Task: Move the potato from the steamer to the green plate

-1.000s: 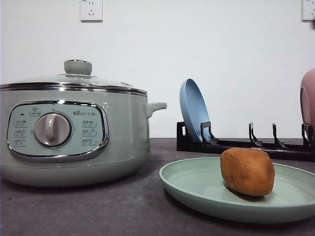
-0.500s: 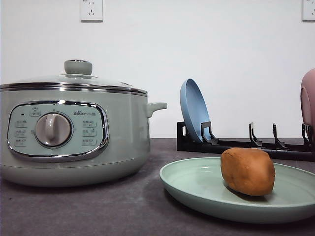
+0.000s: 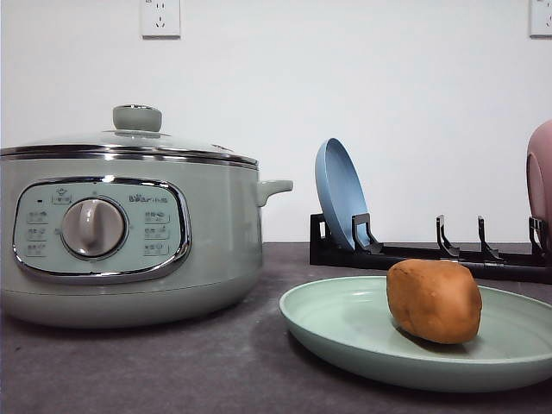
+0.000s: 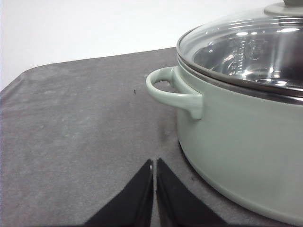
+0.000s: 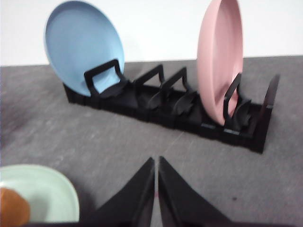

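Nothing has shifted since a moment ago. The lidded steamer [image 3: 129, 228] stands at the desk's left. The potato [image 3: 433, 301] lies on the green plate [image 3: 345, 323], seemingly lengthwise across. Both left fingers [image 4: 142, 189] and right fingers [image 5: 142, 189] are pressed together, empty.

A black slotted plastic dish rack [image 5: 165, 106] on the dark grey bench [image 3: 172, 371] holds an upright round blue plate [image 5: 83, 45] and an upright round pink plate [image 5: 218, 56], well apart.
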